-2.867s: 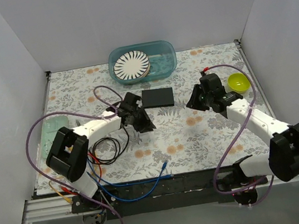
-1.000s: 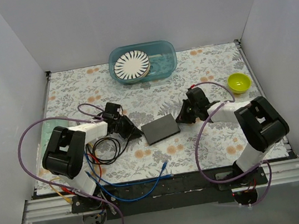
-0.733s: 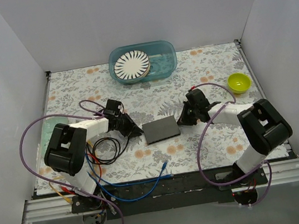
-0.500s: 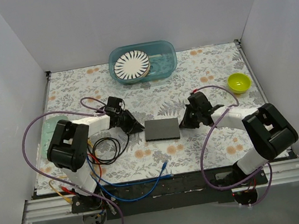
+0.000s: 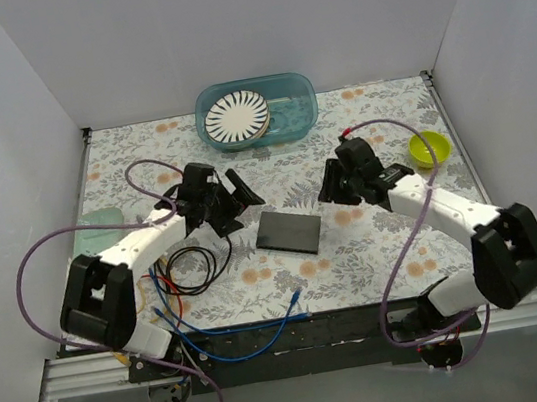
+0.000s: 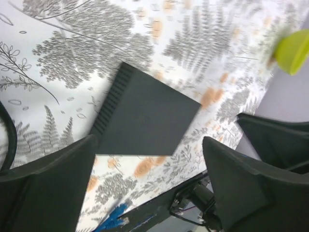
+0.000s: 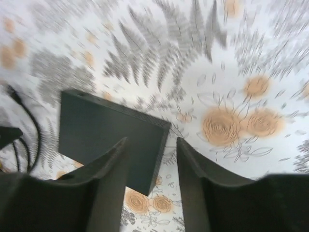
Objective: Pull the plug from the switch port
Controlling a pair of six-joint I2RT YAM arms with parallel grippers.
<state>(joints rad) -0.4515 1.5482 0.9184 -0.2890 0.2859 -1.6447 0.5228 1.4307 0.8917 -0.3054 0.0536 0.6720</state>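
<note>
The switch [image 5: 289, 230] is a flat dark grey box lying on the flowered cloth between my two arms, touched by neither gripper. My left gripper [image 5: 233, 201] hovers to its upper left, jaws wide open and empty; its wrist view looks down on the switch [image 6: 145, 121] past the left gripper [image 6: 149, 145]. My right gripper [image 5: 331, 190] hovers to the upper right, open and empty, with the switch [image 7: 106, 130] below the right gripper [image 7: 150, 145]. A black cable [image 5: 193, 268] lies coiled left of the switch, apart from it. The blue cable's plug lies near the front edge; the sockets do not show clearly.
A teal tub [image 5: 300, 105] holding a striped plate [image 5: 237, 117] stands at the back. A yellow-green bowl [image 5: 428, 148] sits at the right. A blue cable [image 5: 266, 318] and coloured wires lie along the near edge by the left base.
Both grippers were shut at the switch's two ends. They have opened and lifted back and away from it. The switch now lies free, turned slightly.
</note>
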